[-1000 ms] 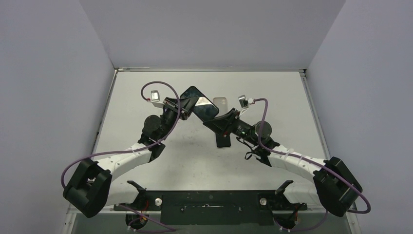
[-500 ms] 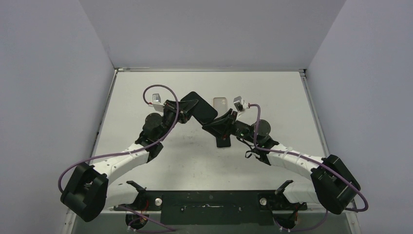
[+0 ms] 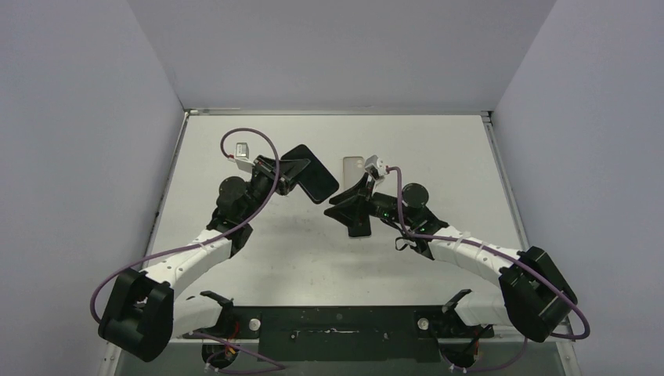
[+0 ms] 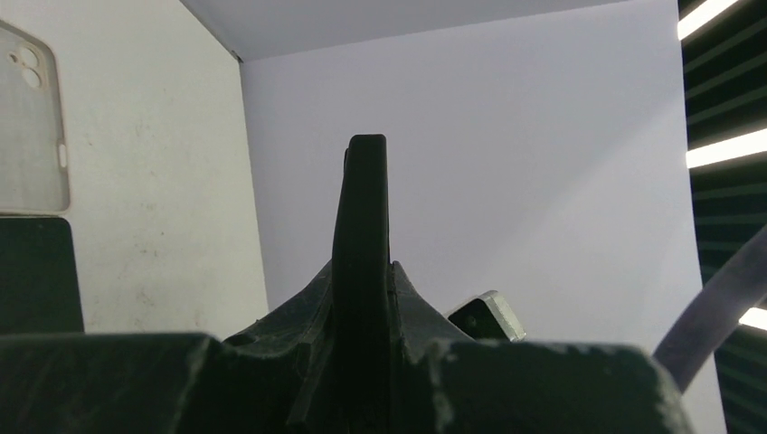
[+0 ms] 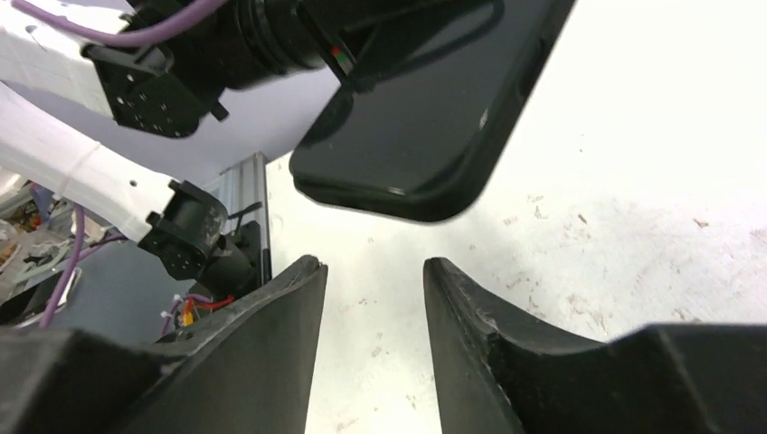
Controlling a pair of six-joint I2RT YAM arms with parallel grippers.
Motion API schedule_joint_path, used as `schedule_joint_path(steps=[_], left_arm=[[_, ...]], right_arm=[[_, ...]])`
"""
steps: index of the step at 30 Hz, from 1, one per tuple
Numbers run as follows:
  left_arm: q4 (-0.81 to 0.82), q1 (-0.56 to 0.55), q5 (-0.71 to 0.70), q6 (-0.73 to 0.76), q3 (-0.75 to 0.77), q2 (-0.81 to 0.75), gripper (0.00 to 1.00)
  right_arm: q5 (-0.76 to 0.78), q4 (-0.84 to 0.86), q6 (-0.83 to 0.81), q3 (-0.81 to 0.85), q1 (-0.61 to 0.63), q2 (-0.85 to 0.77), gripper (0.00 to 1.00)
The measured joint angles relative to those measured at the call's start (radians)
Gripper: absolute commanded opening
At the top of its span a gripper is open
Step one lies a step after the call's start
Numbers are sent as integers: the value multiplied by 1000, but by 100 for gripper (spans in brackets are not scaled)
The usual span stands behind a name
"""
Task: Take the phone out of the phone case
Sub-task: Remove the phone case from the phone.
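My left gripper (image 3: pixel 291 177) is shut on the black phone (image 3: pixel 312 174) and holds it off the table, tilted. In the left wrist view the phone (image 4: pixel 362 208) stands edge-on between the fingers of the left gripper (image 4: pixel 362 271). The clear phone case (image 3: pixel 355 167) lies flat and empty on the table behind my right gripper, and shows at the left edge of the left wrist view (image 4: pixel 32 117). My right gripper (image 3: pixel 344 205) is open and empty, just right of the phone. In the right wrist view the phone (image 5: pixel 425 117) hangs beyond the right gripper (image 5: pixel 371 271).
A dark flat thing (image 3: pixel 359 227) lies on the white table (image 3: pixel 438 149) under my right gripper. Grey walls close the table in at the back and both sides. The arm bases and a black rail (image 3: pixel 337 321) are at the near edge.
My left gripper has carried the phone to the left and a little nearer, away from my right gripper. The right gripper has opened and sunk slightly, and stands apart from the phone.
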Motion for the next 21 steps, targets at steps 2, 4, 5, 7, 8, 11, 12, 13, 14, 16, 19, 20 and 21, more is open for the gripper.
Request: schedule_joint_path(steps=[2, 4, 5, 7, 8, 11, 12, 13, 14, 16, 19, 20, 21], left_arm=[[1, 37, 46, 26, 0, -1, 0], [1, 74, 96, 51, -1, -1, 0], [1, 90, 124, 67, -1, -1, 0], [-2, 117, 184, 111, 0, -1, 0], [-8, 126, 215, 135, 5, 0, 0], [-40, 138, 307, 211, 37, 5, 0], [-51, 140, 338, 239, 52, 6, 0], [-56, 142, 370, 263, 68, 9, 0], [-63, 144, 399, 287, 85, 13, 0], [-68, 146, 454, 331, 117, 23, 0], [-69, 146, 519, 381, 145, 38, 0], [-68, 146, 545, 397, 151, 43, 0], [-69, 146, 561, 412, 153, 46, 0]], right_arm=[[-8, -51, -16, 0, -6, -6, 54], [-20, -107, -26, 0, -14, -23, 58], [-29, -132, -32, 0, -19, -36, 59], [-50, -178, -42, 0, -28, -64, 60], [-61, -194, -45, 1, -33, -74, 61], [-103, -259, -55, 23, -46, -94, 61], [-116, -278, -61, 36, -49, -94, 61], [-125, -293, -64, 47, -51, -94, 61], [-141, -311, -68, 63, -52, -94, 61], [-166, -333, -72, 90, -53, -91, 61], [-208, -352, -76, 145, -57, -66, 60], [-220, -356, -77, 162, -57, -55, 59], [-231, -357, -78, 174, -57, -45, 59]])
